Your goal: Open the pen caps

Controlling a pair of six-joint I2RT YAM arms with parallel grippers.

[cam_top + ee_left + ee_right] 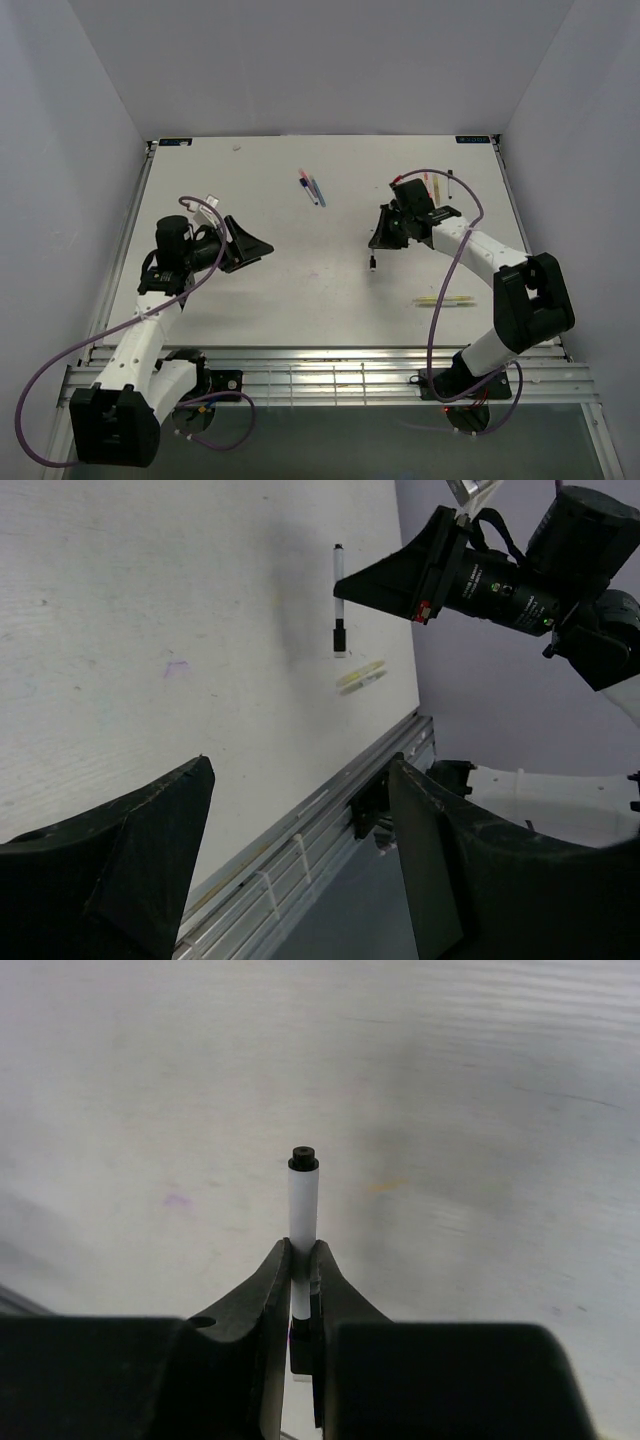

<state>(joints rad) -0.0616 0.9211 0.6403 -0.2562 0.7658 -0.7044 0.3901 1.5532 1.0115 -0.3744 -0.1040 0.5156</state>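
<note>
My right gripper (379,240) is shut on a white pen (303,1205) with black ends. The pen stands out past the fingertips (276,1265) in the right wrist view, and its black cap end sits low between the jaws. In the left wrist view the same pen (339,600) hangs across the right gripper, its black cap (340,638) at the lower end, a little above the table. My left gripper (262,249) is open and empty at the left of the table; its fingers (150,830) frame the table's near edge.
Pink and blue pens (311,187) lie at the table's far middle. Two yellow pens (445,301) lie near the right front and also show in the left wrist view (362,677). More pens (450,184) lie behind the right arm. A metal rail (330,375) runs along the near edge.
</note>
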